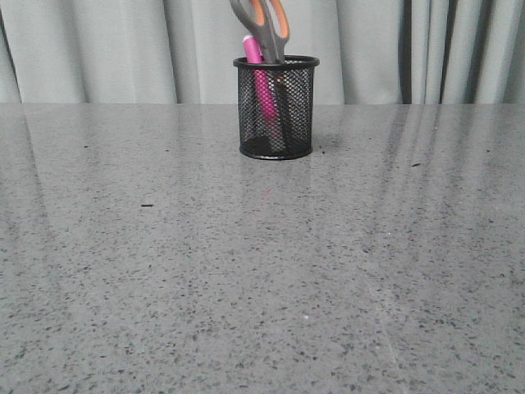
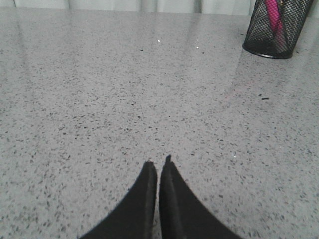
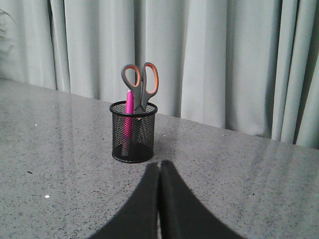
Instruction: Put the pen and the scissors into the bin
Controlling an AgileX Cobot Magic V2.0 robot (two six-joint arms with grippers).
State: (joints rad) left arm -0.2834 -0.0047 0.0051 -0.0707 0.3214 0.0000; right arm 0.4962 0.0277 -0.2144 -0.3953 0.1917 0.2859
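The black mesh bin (image 1: 276,115) stands upright at the far middle of the table. Inside it the pink pen (image 1: 261,86) leans on the left side, its capped end just above the rim. The scissors (image 1: 264,25) stand in the bin blades down, with the grey and orange handles sticking out above. The right wrist view shows the same bin (image 3: 133,134), pen (image 3: 128,114) and scissors (image 3: 141,82) beyond my right gripper (image 3: 160,163), which is shut and empty. My left gripper (image 2: 158,163) is shut with nothing in it, far from the bin (image 2: 276,30). Neither arm appears in the front view.
The speckled grey table (image 1: 262,271) runs wide to the front and both sides. Pale curtains (image 1: 123,49) hang behind its far edge. A few dark specks (image 1: 147,204) lie on the surface.
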